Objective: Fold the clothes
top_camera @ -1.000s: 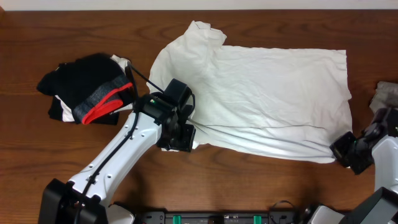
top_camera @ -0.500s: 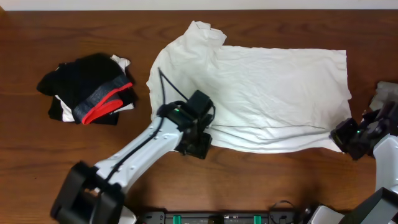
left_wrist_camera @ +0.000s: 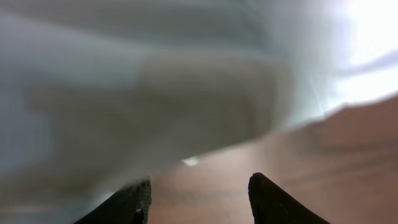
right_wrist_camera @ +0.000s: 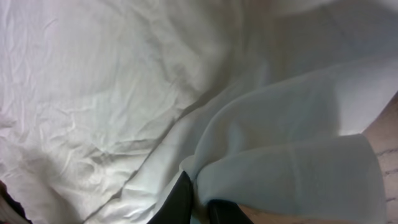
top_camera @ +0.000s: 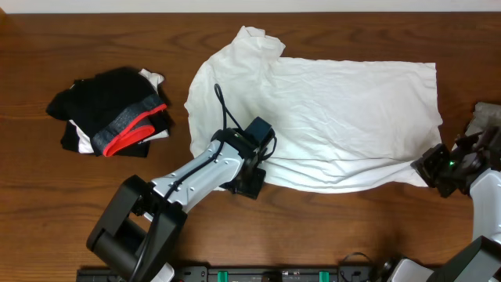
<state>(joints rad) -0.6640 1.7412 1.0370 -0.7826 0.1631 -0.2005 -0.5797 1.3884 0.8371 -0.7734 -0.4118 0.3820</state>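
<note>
1. Pinching the near-right corner of the white T-shirt (top_camera: 337,110), the right gripper (top_camera: 433,167) is closed on a thin fold of cloth at the very tips of its fingers. The bite looks shallow, so a quick lift or a hard pull could let the hem slide out.
2. At the near-left edge of the shirt, the left gripper (top_camera: 252,178) has its jaws apart. Its wrist view shows bare wood between them and only blurred cloth beyond, so it seems to grip nothing. If the right arm carries its corner alone, the near edge would rise lopsided and the fold would come out skewed.
3. Should the left jaws close this low, they could scrape the table (top_camera: 313,235), or take up two layers instead of one.
4. The T-shirt lies spread over the middle and right of the table, toward the far side. Its near edge is wrinkled between the two grippers, and one sleeve is bunched at the far left. Dragging it rather than lifting it would push those wrinkles into the crease.
5. The black garments (top_camera: 109,110) sit well apart at the left and look safe. The small grey cloth (top_camera: 487,116) lies at the right edge near the right arm, and a wide swing there could catch it.
</note>
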